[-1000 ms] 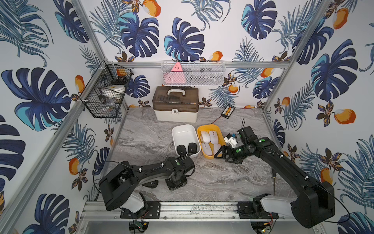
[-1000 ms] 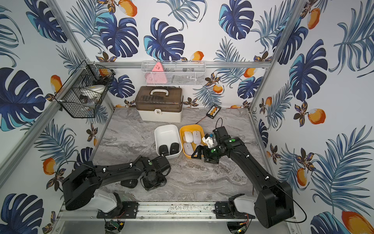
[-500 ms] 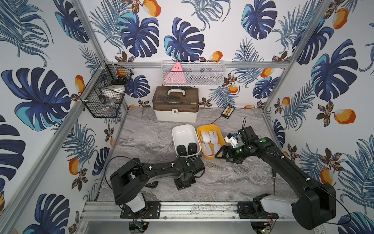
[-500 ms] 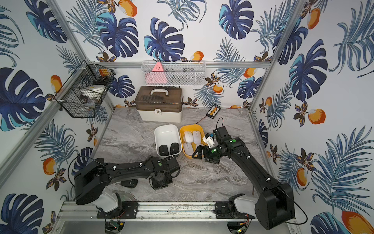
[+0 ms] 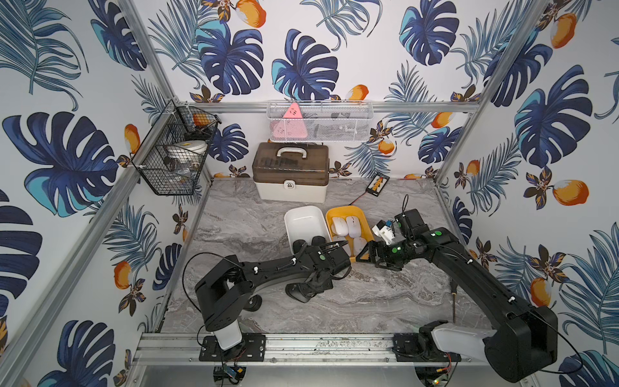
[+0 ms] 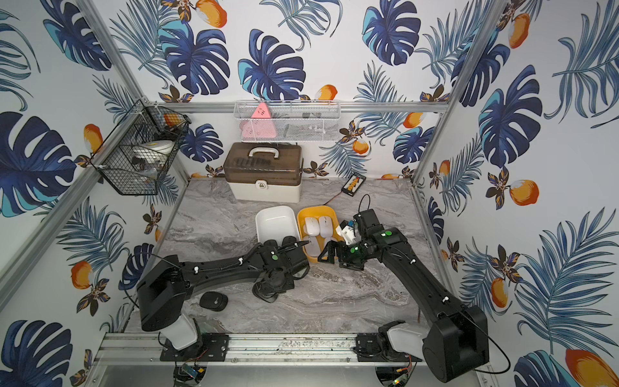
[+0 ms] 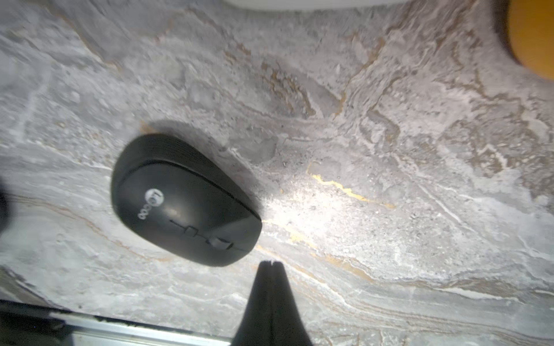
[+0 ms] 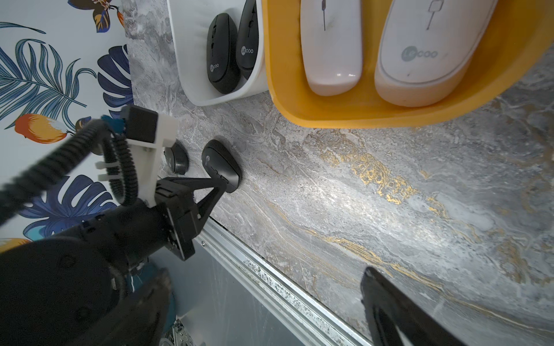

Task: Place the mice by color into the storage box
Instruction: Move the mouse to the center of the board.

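**Shut left gripper right beside a loose black mouse**

The left gripper (image 7: 271,263) is pressed shut, its two tips tight together, and it holds nothing. A black mouse (image 7: 186,200) lies flat on the marble worktop (image 5: 385,301), just beside those tips. The scroll wheel end of the mouse is the end nearest the tips. In the right wrist view the tips sit over that same end, but I cannot tell if they touch it. In both top views the left gripper hides part of this mouse. It lies near the middle of the worktop, a little toward the front edge, in front of the white bin (image 5: 303,217).

A second black mouse (image 6: 213,300) lies alone near the front left corner, well apart from the left gripper. Two black mice (image 8: 223,54) lie side by side at the front end of the white bin. The yellow bin (image 5: 346,211) stands just beside the white bin, on the side toward the right edge. White mice (image 5: 353,224) lie in it.

The right gripper (image 5: 363,258) is spread wide and holds nothing. It hangs just in front of the yellow bin's front end.
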Controlling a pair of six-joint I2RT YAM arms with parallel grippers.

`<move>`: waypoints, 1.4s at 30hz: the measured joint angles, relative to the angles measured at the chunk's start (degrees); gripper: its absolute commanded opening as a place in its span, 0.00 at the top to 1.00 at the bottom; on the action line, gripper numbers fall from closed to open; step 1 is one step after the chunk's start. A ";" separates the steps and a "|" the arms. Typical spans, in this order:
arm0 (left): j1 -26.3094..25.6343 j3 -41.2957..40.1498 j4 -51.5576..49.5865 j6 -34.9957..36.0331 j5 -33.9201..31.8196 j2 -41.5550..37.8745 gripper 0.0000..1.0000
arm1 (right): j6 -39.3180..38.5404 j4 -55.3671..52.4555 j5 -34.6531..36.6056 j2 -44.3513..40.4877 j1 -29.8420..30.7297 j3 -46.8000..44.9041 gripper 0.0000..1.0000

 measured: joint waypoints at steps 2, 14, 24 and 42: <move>1.01 0.46 -0.92 2.08 -1.66 -0.94 0.95 | 0.00 -0.26 0.02 -0.17 0.00 -0.13 0.00; 7.67 -2.34 1.36 15.52 -8.07 -0.17 1.00 | 0.02 -0.31 -0.02 -0.79 -0.02 -0.35 0.00; 8.96 -3.10 6.86 22.32 -8.81 2.62 1.00 | 0.04 -0.33 -0.04 -1.07 0.00 -0.31 0.00; 8.85 -13.90 8.44 23.28 -8.85 -3.78 1.00 | 0.26 -0.24 -0.28 -0.20 -0.02 -0.33 0.00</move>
